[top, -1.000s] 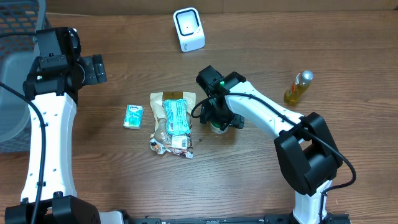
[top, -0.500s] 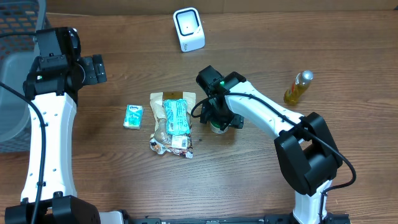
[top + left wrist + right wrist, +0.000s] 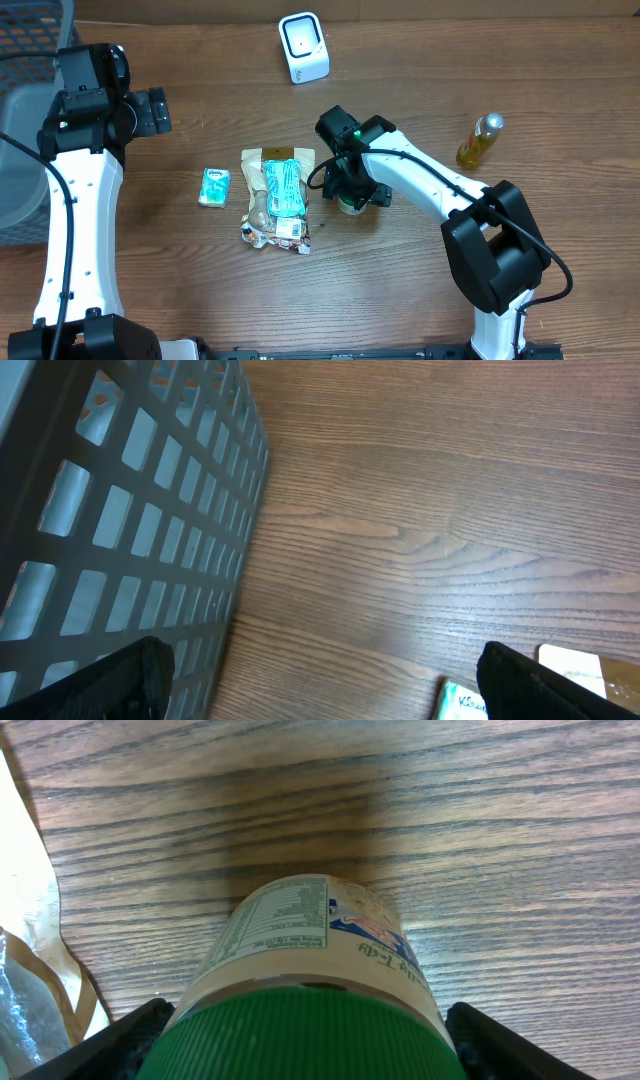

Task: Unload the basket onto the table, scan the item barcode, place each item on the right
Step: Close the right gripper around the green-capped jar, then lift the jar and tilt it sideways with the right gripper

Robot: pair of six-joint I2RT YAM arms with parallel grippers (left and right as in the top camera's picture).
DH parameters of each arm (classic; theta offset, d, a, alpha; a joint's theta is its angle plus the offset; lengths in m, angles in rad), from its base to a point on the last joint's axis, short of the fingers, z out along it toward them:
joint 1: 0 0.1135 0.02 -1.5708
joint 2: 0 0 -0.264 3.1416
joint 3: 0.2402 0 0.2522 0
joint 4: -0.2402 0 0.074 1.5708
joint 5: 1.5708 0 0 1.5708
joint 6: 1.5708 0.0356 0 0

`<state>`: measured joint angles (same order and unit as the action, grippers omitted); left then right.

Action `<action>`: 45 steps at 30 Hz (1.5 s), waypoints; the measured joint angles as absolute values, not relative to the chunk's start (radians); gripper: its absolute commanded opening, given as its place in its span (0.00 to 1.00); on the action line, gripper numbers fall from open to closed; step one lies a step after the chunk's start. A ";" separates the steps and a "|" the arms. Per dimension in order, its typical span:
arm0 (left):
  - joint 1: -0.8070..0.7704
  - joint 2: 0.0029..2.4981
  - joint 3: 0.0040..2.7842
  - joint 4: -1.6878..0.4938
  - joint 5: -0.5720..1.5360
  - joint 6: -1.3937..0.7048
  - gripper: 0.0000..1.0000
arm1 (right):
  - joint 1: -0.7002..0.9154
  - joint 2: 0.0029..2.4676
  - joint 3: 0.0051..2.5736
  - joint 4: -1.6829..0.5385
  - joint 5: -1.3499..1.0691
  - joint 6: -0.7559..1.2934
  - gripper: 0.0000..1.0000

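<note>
Overhead, the right gripper (image 3: 350,190) hangs straight down over a green-lidded jar (image 3: 351,204) that stands upright on the wooden table (image 3: 420,290), just right of a clear snack bag (image 3: 275,195). From the right wrist view its two fingers flank the ribbed green lid, one on each side and very close. I cannot tell whether they actually pinch it or only bracket it. The left gripper (image 3: 320,680) is spread wide with nothing between its fingers, parked beside the grey basket (image 3: 20,150) at the far left.

As I judge it, the job has hardly begun. The jar sits on the table, well apart from the white barcode scanner (image 3: 303,47) at the back edge. What remains is a firm grip, a lift, a carry toward the scanner, and a turn of the label to its window. The nutrition panel and part of the logo face the wrist camera, and I see no barcode.

As for containers, the basket's lattice wall hides most of its inside, and nothing shows in the part visible. The jar's contents are hidden by lid and label. A small bottle (image 3: 480,140) to the right holds yellow liquid. A Kleenex packet (image 3: 214,187) lies left of the bag.
</note>
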<state>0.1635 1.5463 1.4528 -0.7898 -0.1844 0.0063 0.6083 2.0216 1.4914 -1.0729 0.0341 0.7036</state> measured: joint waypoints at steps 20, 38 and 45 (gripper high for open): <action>0.163 1.546 1.453 -0.789 -0.184 0.006 1.00 | 0.608 2.022 1.491 -1.084 0.035 0.704 0.82; 0.163 1.546 1.453 -0.789 -0.184 0.006 1.00 | 0.608 2.022 1.467 -1.034 0.035 0.704 0.82; 0.163 1.546 1.453 -0.790 -0.184 0.006 1.00 | 0.607 2.022 1.461 -1.024 0.035 0.706 0.79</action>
<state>0.1635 1.5463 1.4528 -0.7898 -0.1844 0.0063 0.6067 2.0220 1.4609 -1.0241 0.0345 0.7059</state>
